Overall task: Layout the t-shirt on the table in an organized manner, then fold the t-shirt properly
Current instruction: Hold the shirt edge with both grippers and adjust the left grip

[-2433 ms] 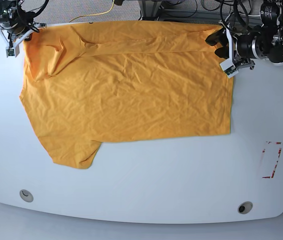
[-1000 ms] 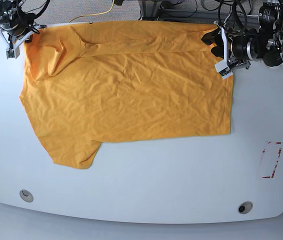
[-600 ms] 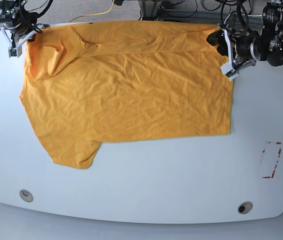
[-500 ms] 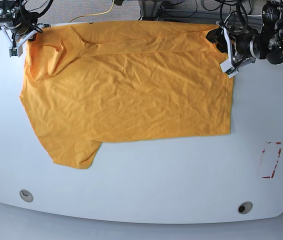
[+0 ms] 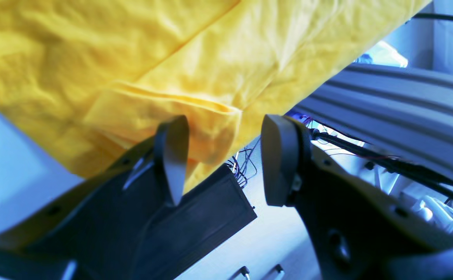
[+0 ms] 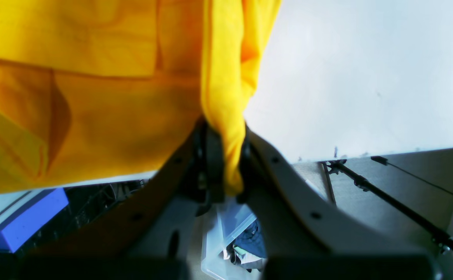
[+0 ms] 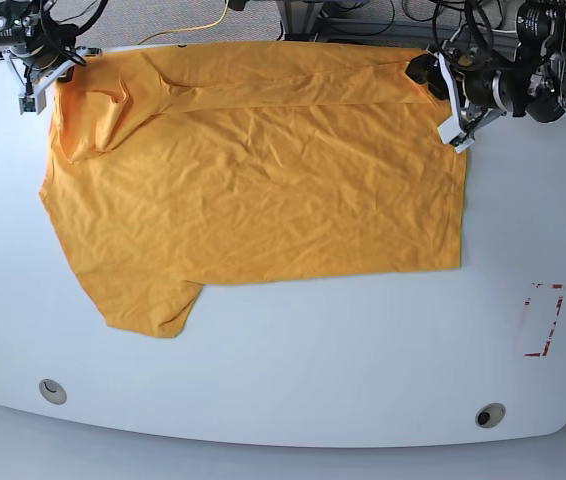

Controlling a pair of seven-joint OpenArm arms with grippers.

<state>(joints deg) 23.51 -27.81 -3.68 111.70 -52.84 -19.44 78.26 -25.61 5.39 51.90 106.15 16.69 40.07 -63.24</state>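
Observation:
The orange-yellow t-shirt [image 7: 253,180] lies spread and wrinkly over the far half of the white table [image 7: 313,370], one sleeve pointing toward the near left. At its far left corner my right gripper [image 7: 45,72] is shut on a bunched fold of the cloth [image 6: 226,116], which hangs pinched between the jaws of the right gripper [image 6: 226,167]. By the shirt's far right corner sits my left gripper [image 7: 439,92]. In the left wrist view the left gripper [image 5: 222,159] stands open, with the shirt's folded hem [image 5: 180,105] just beyond its fingertips.
A red tape outline [image 7: 541,320] marks the table's right side. Two grey grommets [image 7: 52,390] [image 7: 489,415] sit near the front edge. Cables and a yellow cord [image 7: 203,25] run behind the far edge. A clear plastic box [image 6: 230,237] lies below the table.
The left gripper has drifted slightly toward the far edge and turned a little at the shirt's right corner. The right gripper has edged slightly to the right along the far edge, still holding cloth. The shirt has barely moved.

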